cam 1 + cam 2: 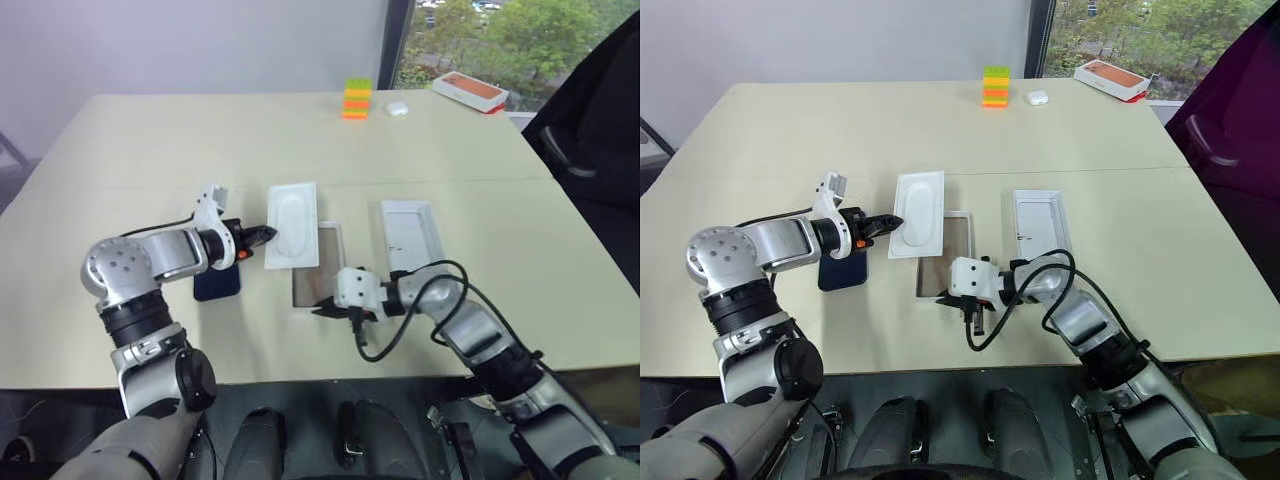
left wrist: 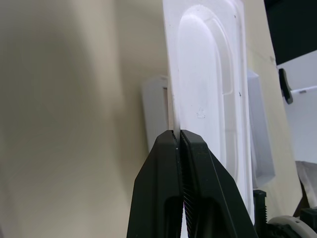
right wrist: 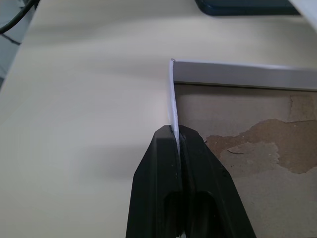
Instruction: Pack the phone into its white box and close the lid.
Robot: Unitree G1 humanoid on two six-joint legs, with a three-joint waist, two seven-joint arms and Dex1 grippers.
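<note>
Left gripper (image 1: 268,234) pinched shut on white insert (image 1: 294,224) edge; insert overlaps far part of white box (image 1: 923,285). Right gripper (image 3: 174,130) clamped on box's thin near wall: light, flexible card, so you hold gently. Box empty, tan floor bare. Phone (image 1: 217,283) flat under left forearm, glossy, likely slippery; grip long edges. Lid (image 1: 411,236) beyond right gripper, empty.
</note>
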